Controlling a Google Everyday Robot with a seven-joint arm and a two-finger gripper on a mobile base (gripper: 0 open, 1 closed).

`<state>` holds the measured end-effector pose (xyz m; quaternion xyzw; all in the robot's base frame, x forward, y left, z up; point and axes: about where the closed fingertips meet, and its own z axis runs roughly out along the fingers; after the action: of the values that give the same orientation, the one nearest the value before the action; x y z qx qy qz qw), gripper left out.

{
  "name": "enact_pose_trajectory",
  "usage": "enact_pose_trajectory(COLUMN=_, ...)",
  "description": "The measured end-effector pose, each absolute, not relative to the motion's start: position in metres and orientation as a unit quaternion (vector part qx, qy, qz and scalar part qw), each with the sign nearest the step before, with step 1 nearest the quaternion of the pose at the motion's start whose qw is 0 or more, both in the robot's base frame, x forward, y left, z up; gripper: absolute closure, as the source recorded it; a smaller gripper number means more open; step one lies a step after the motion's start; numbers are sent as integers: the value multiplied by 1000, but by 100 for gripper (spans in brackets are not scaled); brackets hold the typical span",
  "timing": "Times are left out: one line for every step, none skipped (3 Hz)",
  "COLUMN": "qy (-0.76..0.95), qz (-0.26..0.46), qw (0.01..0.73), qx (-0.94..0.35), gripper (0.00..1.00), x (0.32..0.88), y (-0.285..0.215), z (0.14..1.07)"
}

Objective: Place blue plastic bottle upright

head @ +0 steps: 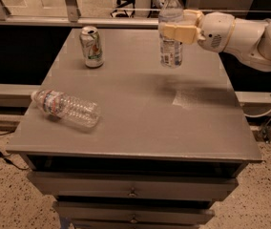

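The blue plastic bottle (pixel 171 30) is upright, white cap on top, white label with a blue pattern on its lower half. My gripper (pixel 176 31) is shut on its upper body, reaching in from the right on a white arm (pixel 243 35). The bottle's base hangs just above the grey table (pixel 140 123), over its back right part.
A silver-green drink can (pixel 91 46) stands at the back left. A longer clear ribbed bottle (pixel 66 108) with a red-blue label lies on its side at the front left. Drawers sit below the table's front edge. A railing runs behind the table.
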<state>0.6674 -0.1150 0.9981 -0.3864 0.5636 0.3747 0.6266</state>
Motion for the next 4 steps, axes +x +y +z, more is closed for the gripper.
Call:
enact_pose_trajectory(qy=470, qz=376, qw=665, qx=-443, gripper=100, x=644, y=-97, z=995)
enact_pose_trajectory(qy=433, qz=369, qw=675, qx=-471, gripper=100, x=634, y=-91, z=987)
enact_pose_trajectory(qy=438, qz=376, qw=657, qx=-485, gripper=100, x=634, y=-86, z=971)
enact_pose_trajectory(qy=467, qz=394, qw=625, qx=-486, gripper=100, x=639, y=-83, z=959)
